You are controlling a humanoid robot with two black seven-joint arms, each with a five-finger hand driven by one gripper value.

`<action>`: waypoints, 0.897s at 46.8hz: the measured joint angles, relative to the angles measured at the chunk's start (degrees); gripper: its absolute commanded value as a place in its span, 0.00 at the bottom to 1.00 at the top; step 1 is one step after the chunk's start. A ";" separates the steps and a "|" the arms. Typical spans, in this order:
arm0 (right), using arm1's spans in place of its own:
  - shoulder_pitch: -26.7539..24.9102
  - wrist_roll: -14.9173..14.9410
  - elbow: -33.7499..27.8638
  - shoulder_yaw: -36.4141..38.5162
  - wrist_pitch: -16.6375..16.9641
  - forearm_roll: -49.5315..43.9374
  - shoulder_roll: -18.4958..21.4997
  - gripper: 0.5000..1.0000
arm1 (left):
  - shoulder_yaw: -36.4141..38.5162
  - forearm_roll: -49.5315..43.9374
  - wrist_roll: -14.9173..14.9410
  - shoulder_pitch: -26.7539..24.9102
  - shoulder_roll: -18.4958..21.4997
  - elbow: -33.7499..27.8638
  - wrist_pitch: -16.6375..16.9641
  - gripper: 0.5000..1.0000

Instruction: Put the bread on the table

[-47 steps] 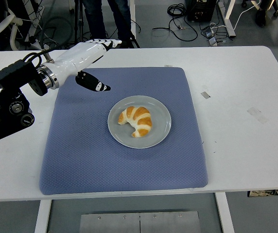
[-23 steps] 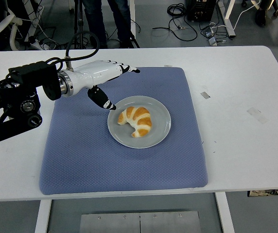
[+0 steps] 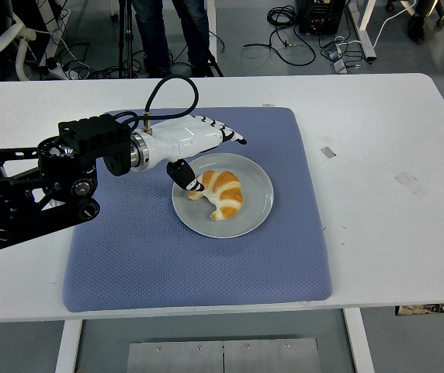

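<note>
though the left hand [image 3: 199,148] hovers unclenched mid-frame, the bread [image 3: 218,193] looks light and flaky; grip its thick middle gently.

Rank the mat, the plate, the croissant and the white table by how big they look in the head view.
1. table, the largest, running past both side edges of the picture.
2. mat, covering much of the tabletop.
3. plate, resting on the mat.
4. croissant, the smallest, lying within the plate's rim.
</note>
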 measured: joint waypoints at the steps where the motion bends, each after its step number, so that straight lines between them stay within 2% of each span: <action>1: -0.01 -0.01 0.00 0.00 0.00 0.00 0.00 1.00 | 0.40 0.00 0.02 0.04 -0.02 0.03 0.01 0.81; 16: 0.00 0.00 0.00 0.00 0.00 0.00 0.00 1.00 | 1.19 0.00 0.03 1.11 -0.90 1.16 0.04 0.74; 42: 0.00 -0.03 0.00 0.00 -0.02 0.00 0.00 1.00 | 3.30 0.02 -0.05 1.28 -2.75 4.76 -0.19 0.71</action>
